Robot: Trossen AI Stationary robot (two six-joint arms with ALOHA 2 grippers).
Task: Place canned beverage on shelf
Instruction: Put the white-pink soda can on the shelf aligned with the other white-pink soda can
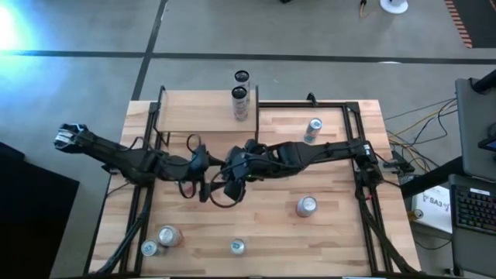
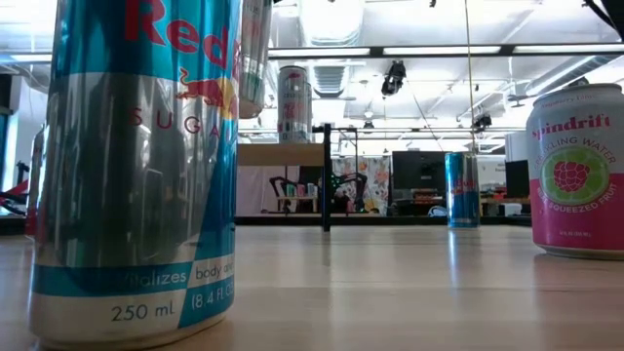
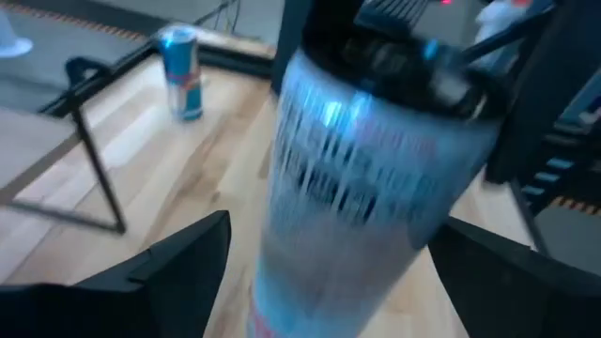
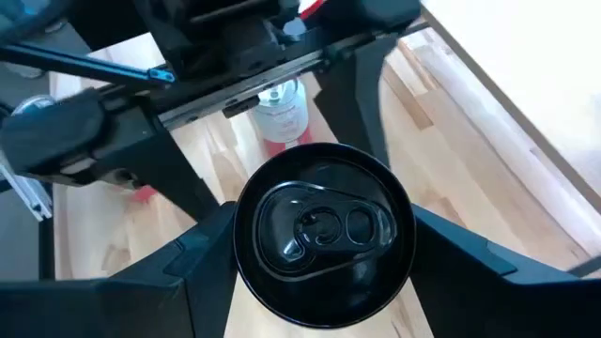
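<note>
A slim silver-and-blue canned beverage [image 3: 357, 188] hangs in mid-air over the middle of the table, where both arms meet. My right gripper [image 4: 322, 214] is shut on it, and the can's black top [image 4: 324, 235] faces that wrist. My left gripper [image 3: 333, 225] is open. Its fingers stand on either side of the can's lower body, with a gap showing on at least one side. The shelf [image 1: 201, 116] stands at the table's far left. Two cans stand on its board, one behind the other. My right gripper pinches the can's side wall just below the top rim [image 4: 237, 258], one finger on each side. The fingers come from the table's right, slanting down, and lie along the can. The can is tilted, clear of the table, its bottom end pointing away from the wrist.
Loose cans stand on the tabletop: a blue one [image 1: 313, 129] at the far right, a pink one [image 1: 307, 205] at the near right, and three [image 1: 169, 235] [image 1: 149, 248] [image 1: 237, 246] along the near edge. Dark frame rails [image 1: 364, 186] run along both sides.
</note>
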